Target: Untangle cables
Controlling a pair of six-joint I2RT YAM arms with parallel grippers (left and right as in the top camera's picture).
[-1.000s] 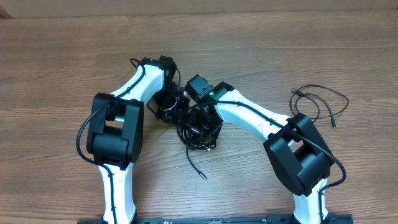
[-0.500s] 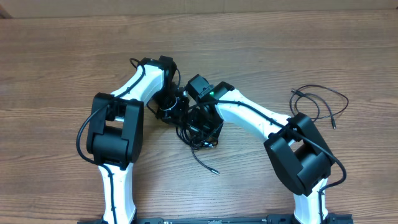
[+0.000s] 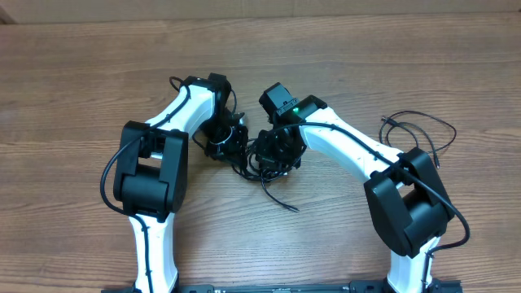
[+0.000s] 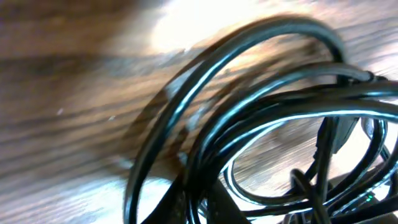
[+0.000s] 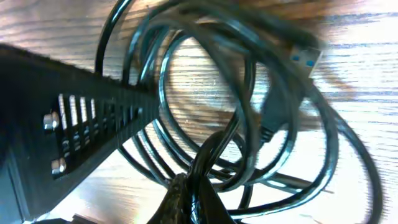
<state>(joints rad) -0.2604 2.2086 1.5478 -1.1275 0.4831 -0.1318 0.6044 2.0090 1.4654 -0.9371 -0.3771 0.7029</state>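
A tangled bundle of thin black cables (image 3: 251,168) lies at the table's middle, between my two grippers. My left gripper (image 3: 236,146) is at the bundle's left side. In the left wrist view it (image 4: 200,208) is shut on a few strands, and glossy loops (image 4: 298,99) fill the frame. My right gripper (image 3: 273,153) is at the bundle's right side. In the right wrist view it (image 5: 200,194) is shut on a bunch of strands below a blue-tongued USB plug (image 5: 303,55). One loose cable end (image 3: 286,203) trails toward the front.
A separate thin black cable (image 3: 387,122) lies in a loose loop at the right, beside my right arm's elbow (image 3: 407,203). In the right wrist view the left gripper's dark ribbed body (image 5: 81,124) crosses the left side, close to the loops.
My right gripper has shut on the strands and moved up and to the right with them. The loose cable end has swung to the right. The left gripper has closed further.
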